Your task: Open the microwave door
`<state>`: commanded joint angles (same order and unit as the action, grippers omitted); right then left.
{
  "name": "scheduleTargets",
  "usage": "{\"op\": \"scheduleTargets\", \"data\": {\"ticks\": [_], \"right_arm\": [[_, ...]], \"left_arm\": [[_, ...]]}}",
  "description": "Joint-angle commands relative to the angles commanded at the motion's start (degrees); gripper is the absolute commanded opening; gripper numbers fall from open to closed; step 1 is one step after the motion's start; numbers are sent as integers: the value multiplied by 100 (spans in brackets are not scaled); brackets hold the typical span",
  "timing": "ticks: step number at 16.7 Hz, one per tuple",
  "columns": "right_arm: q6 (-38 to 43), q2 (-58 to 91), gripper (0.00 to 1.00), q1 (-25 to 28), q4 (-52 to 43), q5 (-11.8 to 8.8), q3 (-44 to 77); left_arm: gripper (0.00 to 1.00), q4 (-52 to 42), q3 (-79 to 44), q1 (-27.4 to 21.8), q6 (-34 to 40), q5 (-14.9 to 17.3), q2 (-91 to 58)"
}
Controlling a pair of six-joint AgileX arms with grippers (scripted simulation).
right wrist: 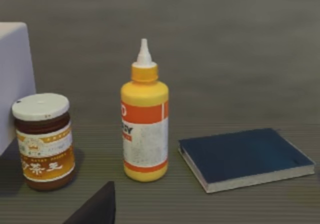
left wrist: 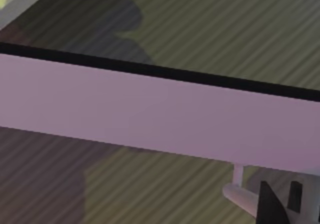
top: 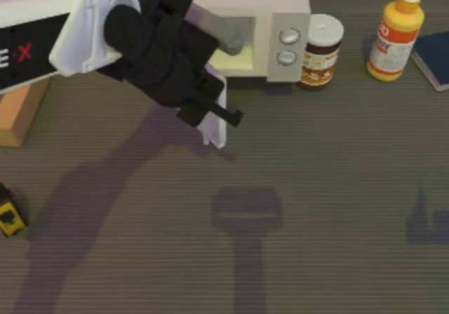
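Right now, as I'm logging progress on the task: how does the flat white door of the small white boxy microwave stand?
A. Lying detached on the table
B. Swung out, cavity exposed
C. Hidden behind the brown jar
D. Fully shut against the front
B: in the top view the microwave door juts out from the microwave, baring the pale yellowish-green interior, with the left gripper at the door.

The left arm covers much of the microwave door (top: 219, 121); the left end effector (top: 210, 114) leaves its fingers' spacing unreadable.
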<state>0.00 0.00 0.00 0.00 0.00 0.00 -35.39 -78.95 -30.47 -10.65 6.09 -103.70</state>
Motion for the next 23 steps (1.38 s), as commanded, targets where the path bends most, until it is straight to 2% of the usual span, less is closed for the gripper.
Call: {"op": "scheduleTargets", "data": {"ticks": [4, 11, 23], "right_arm": [[0, 0, 100, 0, 0, 0, 0], [0, 0, 100, 0, 0, 0, 0], [0, 0, 100, 0, 0, 0, 0]], "left_arm": [[0, -9, 47, 6, -63, 75, 17], [0, -85, 300, 321, -851, 472, 258], [0, -85, 300, 321, -852, 472, 258]]}}
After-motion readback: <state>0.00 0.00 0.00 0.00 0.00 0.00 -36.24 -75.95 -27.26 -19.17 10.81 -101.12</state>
